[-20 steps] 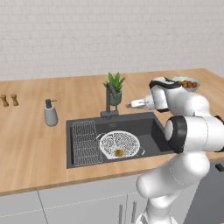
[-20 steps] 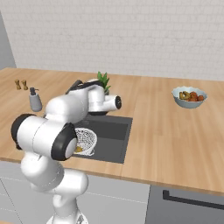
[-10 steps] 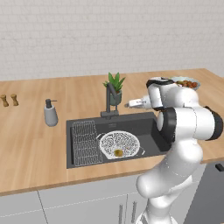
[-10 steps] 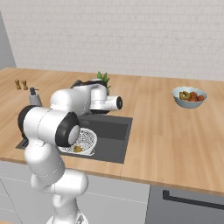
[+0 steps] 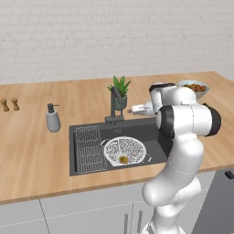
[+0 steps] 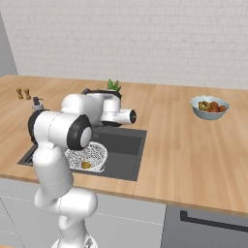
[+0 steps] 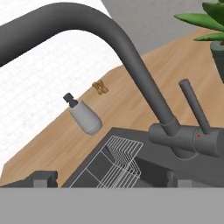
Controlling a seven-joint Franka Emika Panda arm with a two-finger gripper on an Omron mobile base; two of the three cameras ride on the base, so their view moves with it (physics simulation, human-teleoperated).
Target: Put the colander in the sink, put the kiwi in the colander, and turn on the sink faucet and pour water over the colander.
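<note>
Since a second ago the arm's elbow has moved up and inward; hand barely moved, everything else unchanged. End effector [image 5: 135, 109] hangs just right of the sink faucet [image 5: 116, 101], pointed sideways at it, jaws wide, holding nothing. Forearm level above the sink's right rim, elbow out front. Colander [image 5: 124, 150] sits in the sink, right of the wire rack [image 5: 89, 148]; kiwi [image 5: 123, 159] inside it near its front edge. Soap dispenser [image 5: 53, 118] stands on the worktop [image 5: 32, 155] left of the sink, plant [image 5: 119, 91] just behind the faucet.
</note>
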